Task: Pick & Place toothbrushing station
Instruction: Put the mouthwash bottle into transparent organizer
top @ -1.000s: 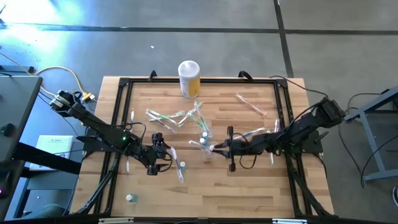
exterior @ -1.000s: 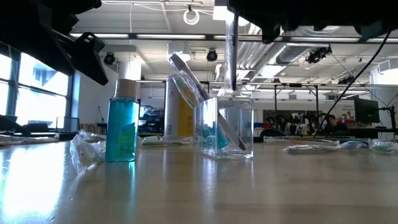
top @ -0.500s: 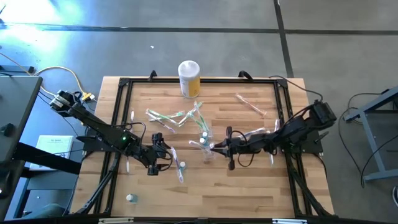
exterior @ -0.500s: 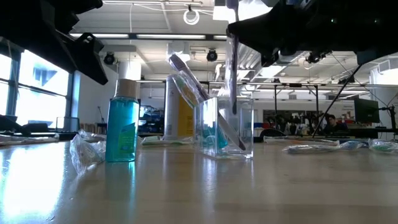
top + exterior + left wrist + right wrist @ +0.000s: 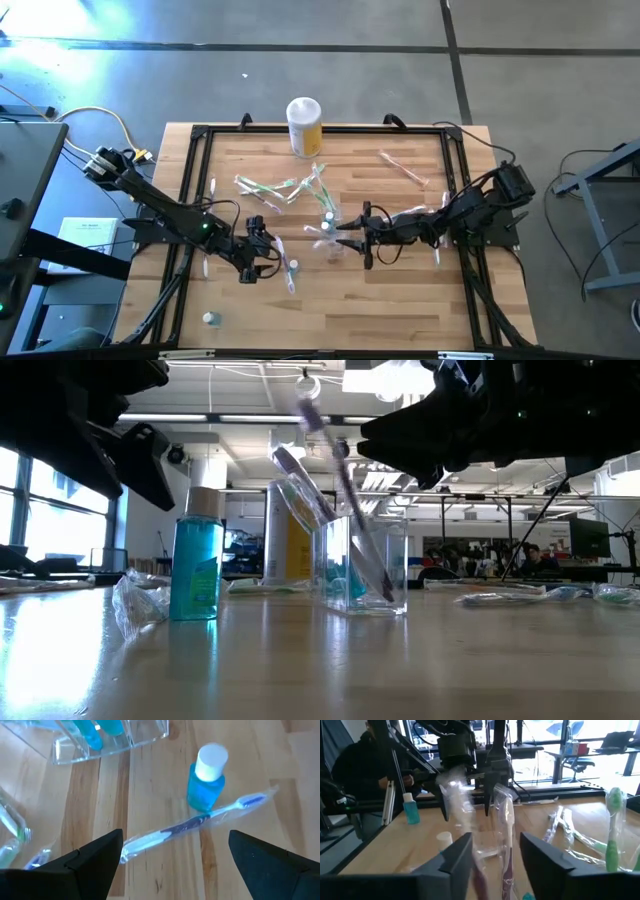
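We found the left gripper (image 5: 262, 262) nearest the wrapped toothbrush (image 5: 192, 823), which lay crosswise on the table just beyond its wide-apart jaws, while the right gripper (image 5: 352, 236), jaws parted, hung over the clear cup (image 5: 365, 563).

A wrapped toothbrush (image 5: 192, 825) lies against a small blue bottle (image 5: 206, 779)

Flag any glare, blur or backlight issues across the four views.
High view: blue-white glare on the floor, top left. Low view: bright ceiling lights leave both arms as silhouettes; the falling toothbrush is motion-smeared. Right wrist view: wrapped toothbrush blurred. Left wrist view: sharp, evenly lit.
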Robot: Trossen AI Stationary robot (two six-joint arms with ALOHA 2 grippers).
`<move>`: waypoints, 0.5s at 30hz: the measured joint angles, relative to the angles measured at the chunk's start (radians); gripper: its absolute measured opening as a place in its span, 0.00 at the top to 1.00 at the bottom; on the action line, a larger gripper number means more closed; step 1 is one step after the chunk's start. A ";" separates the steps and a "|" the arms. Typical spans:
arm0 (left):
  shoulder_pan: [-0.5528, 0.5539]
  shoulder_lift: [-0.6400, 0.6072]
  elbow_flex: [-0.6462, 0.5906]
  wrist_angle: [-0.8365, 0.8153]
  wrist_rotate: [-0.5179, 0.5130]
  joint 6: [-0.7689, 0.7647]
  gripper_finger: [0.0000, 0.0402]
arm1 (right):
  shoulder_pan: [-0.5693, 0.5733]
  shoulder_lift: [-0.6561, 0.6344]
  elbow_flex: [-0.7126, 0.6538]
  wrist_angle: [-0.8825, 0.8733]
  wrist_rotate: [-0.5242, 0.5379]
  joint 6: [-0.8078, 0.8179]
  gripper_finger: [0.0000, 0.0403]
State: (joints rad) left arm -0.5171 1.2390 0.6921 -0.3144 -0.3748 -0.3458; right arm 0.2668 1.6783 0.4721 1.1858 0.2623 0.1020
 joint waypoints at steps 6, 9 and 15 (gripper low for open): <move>0.000 0.022 0.000 0.032 0.003 0.000 0.11 | 0.002 -0.017 0.000 -0.002 -0.002 -0.008 0.44; 0.000 0.022 0.022 0.027 0.033 0.000 0.11 | 0.011 -0.022 0.000 -0.002 -0.003 -0.046 0.40; 0.000 0.008 0.134 0.012 0.132 0.000 0.11 | 0.042 -0.029 0.000 0.001 -0.003 -0.122 0.38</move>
State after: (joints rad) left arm -0.5171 1.2469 0.8256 -0.3023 -0.2431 -0.3454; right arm 0.3086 1.6493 0.4721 1.1870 0.2588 -0.0203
